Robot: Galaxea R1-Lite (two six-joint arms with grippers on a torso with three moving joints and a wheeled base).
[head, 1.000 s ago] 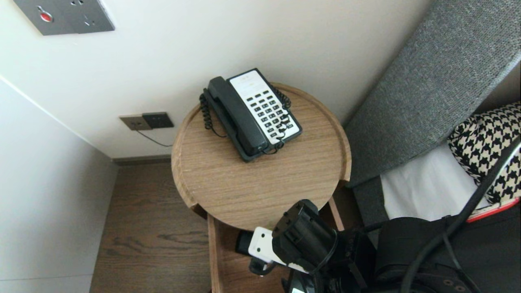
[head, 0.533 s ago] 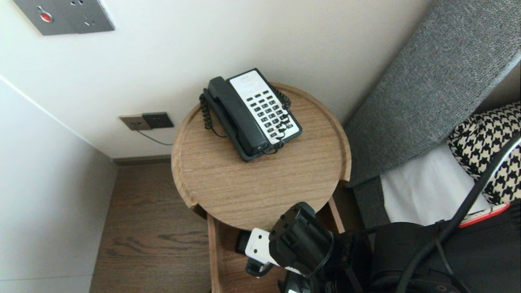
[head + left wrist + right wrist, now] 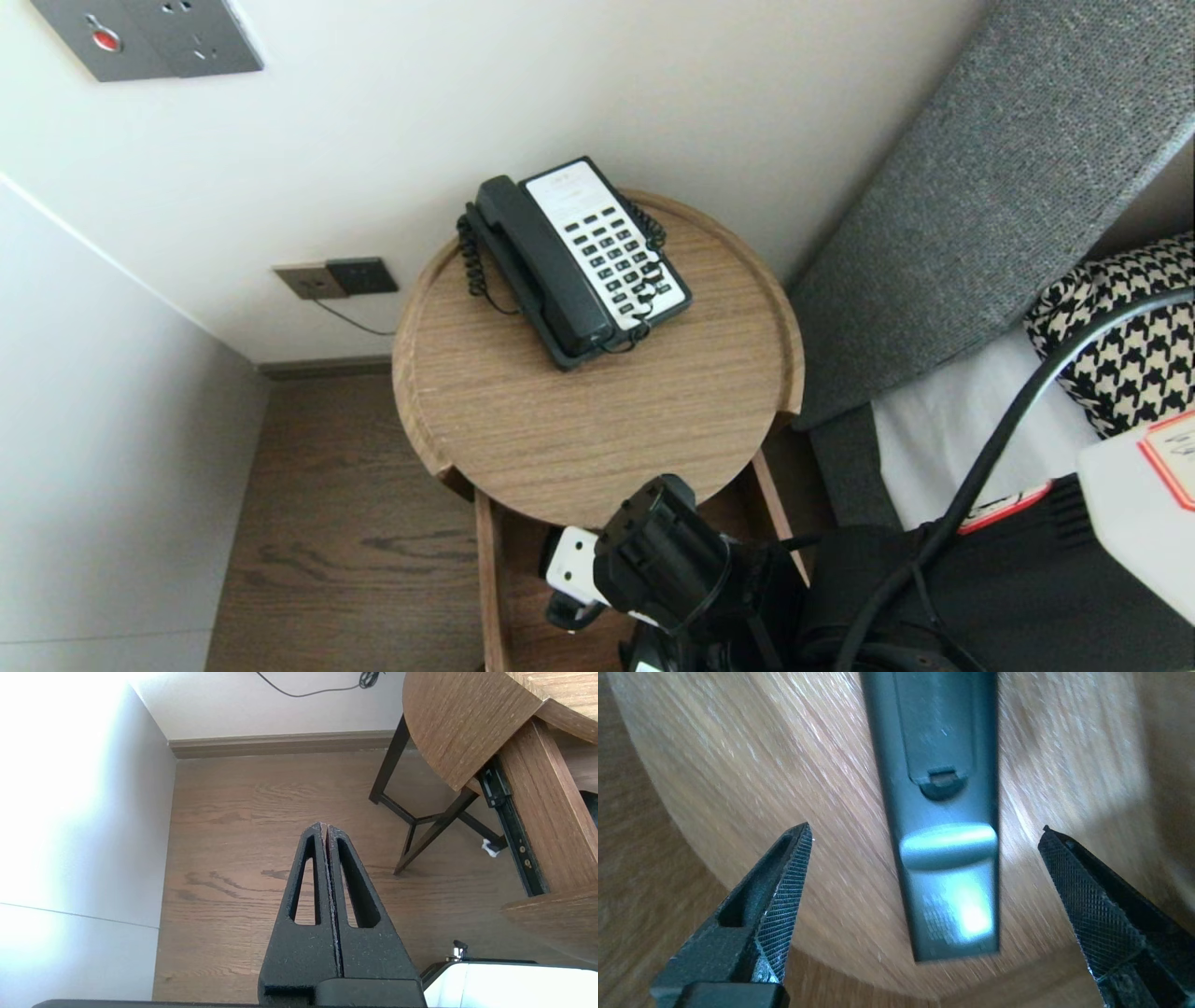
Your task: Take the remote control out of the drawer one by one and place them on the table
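The right hand (image 3: pixel 927 830) is spread as wide as it goes and grips nothing. Its two ridged fingers (image 3: pixel 784 896) stand on either side of a dark remote control (image 3: pixel 943 756), clear of it on both flanks and touching nothing. The remote control lies face down, its battery cover upward, on pale wood with a curved edge; darker wood shows beyond that edge. Nothing lies between the fingers and the remote control.

In the head view the right arm (image 3: pixel 667 560) reaches down into the open drawer (image 3: pixel 490 579) under the round worktop (image 3: pixel 579 439) and hides both the hand and the remote control from above. A black-and-white telephone (image 3: pixel 574 261) with a coiled cord sits at the far side of the worktop, well apart from the arm. A grey headboard (image 3: pixel 980 187) and a houndstooth cushion (image 3: pixel 1120 345) are off to the right.

The left hand (image 3: pixel 324 828) is clenched, its fingers pressed together and holding nothing, above the wooden floor (image 3: pixel 233 812) beside the worktop's legs.
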